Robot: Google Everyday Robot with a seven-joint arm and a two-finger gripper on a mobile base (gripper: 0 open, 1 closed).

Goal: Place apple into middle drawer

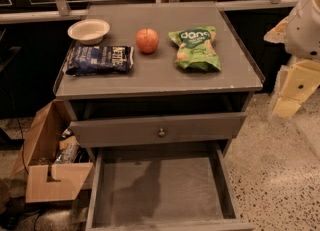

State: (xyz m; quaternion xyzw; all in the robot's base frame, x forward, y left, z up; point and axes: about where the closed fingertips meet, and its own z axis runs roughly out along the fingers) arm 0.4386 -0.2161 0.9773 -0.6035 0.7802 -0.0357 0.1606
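The apple (147, 40), red-orange and round, sits on the grey cabinet top (160, 72) at the middle back, between a white bowl and a green snack bag. The middle drawer (165, 190) is pulled far out below, and its scuffed floor is bare. My gripper (294, 91) is at the right edge of the camera view, beside the cabinet's right side. It hangs below the white arm above the cabinet top's height, well away from the apple.
A white bowl (89, 30) and a dark blue chip bag (100, 59) lie left of the apple, and a green snack bag (195, 48) lies to its right. A drawer front with a round knob (161, 132) sits above the open drawer. An open cardboard box (47, 160) stands on the floor at left.
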